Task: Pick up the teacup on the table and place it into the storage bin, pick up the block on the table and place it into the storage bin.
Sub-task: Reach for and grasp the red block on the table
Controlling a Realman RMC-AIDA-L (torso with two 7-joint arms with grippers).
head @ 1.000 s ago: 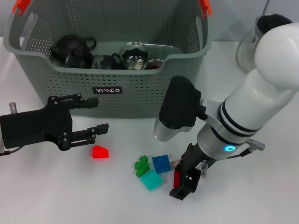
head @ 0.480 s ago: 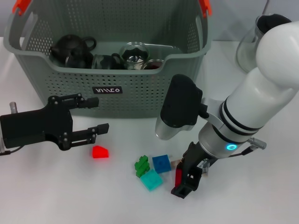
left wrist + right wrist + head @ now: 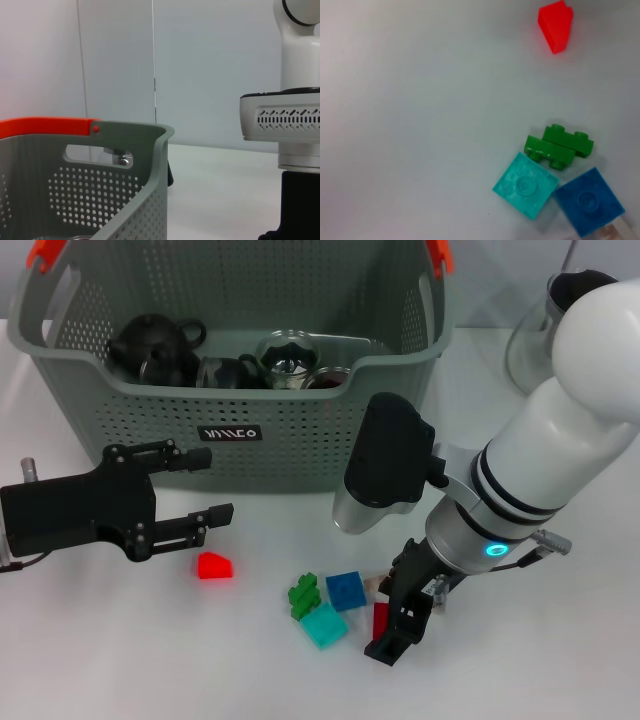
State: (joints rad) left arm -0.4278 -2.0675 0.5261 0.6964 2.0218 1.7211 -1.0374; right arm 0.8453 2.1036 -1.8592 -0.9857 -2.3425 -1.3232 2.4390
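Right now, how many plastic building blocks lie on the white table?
5 clearly: a red wedge block alone by the left gripper; a green studded block, turquoise square block and blue square block clustered together; a dark red block at the right gripper's fingers. The right gripper beside them may hide more.

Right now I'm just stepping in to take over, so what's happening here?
The right end effector is low over the table beside the blue block, with a dark red block at its fingers. The left end effector hangs open near the red block. The storage bin already holds dark teaware.
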